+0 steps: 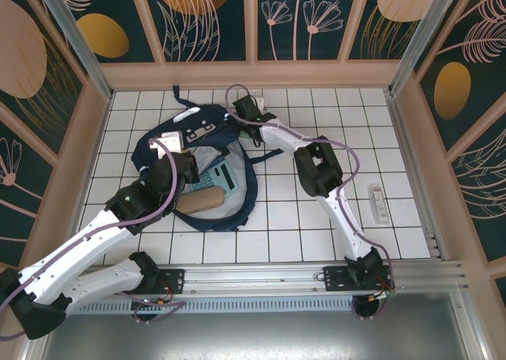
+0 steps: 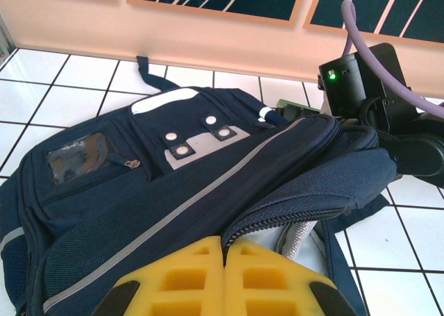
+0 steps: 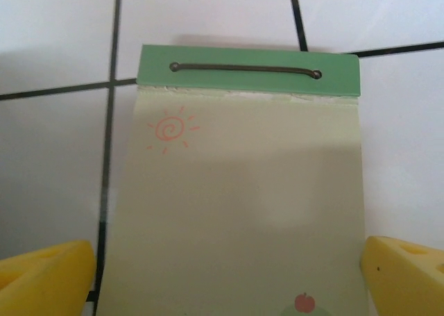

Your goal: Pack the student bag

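Student bag (image 1: 198, 126) unzipped on tiled desk (image 1: 292, 233), centre-left, partly packed: tan roll (image 1: 198, 199) and teal item (image 1: 215, 176) already inside. Left jaws pressed shut on edge of opening, dark fabric pinched between. Right jaws spread wide astride green notepad (image 3: 250, 184) just beside bag, not yet gripped. White item (image 1: 379, 203) at right likely waiting too.

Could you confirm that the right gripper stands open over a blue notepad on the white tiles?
Not quite: the notepad is green, not blue, as the right wrist view shows. The right gripper does stand open over it on the white tiles.
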`<action>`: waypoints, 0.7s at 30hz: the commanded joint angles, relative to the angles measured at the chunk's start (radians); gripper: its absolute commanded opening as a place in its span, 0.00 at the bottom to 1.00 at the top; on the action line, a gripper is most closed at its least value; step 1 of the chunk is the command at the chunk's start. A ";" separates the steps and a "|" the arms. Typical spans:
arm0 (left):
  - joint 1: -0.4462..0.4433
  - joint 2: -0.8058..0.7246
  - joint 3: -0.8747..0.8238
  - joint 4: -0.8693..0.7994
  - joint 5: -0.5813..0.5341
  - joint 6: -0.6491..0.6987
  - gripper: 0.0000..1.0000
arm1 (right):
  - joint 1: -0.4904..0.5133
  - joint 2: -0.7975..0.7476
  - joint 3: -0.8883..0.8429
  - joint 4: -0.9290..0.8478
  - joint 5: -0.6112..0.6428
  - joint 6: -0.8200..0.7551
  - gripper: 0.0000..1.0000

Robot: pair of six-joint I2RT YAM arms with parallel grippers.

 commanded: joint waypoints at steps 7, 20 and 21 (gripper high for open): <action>-0.003 -0.011 -0.003 0.077 -0.027 -0.007 0.00 | -0.029 -0.153 -0.290 -0.027 0.140 0.017 0.99; -0.002 -0.006 -0.015 0.095 -0.014 -0.010 0.00 | -0.112 -0.403 -0.624 0.099 -0.085 -0.041 0.99; -0.003 -0.004 -0.015 0.095 -0.013 -0.010 0.00 | -0.117 -0.397 -0.616 0.095 -0.092 -0.042 0.99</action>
